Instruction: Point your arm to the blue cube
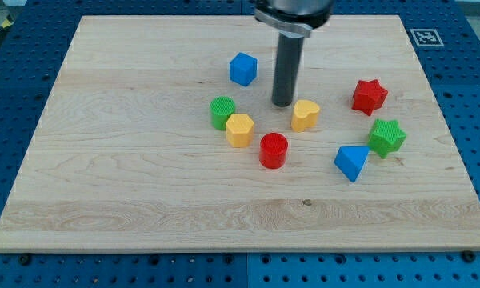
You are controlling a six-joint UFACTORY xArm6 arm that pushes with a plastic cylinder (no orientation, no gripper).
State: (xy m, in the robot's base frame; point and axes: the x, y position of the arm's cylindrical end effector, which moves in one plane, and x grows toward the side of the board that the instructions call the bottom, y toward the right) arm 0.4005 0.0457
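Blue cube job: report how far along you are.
Done: my tip is on the board, in the middle of the block cluster. In hand: it stands to the view's right of and slightly below the blue cube, with bare wood between them, and close to the yellow heart-shaped block. Left: closing that gap toward the view's upper left, so the tip ends up at the cube.

blue cube (242, 69) left of my tip (282, 103), yellow block (305, 115) right
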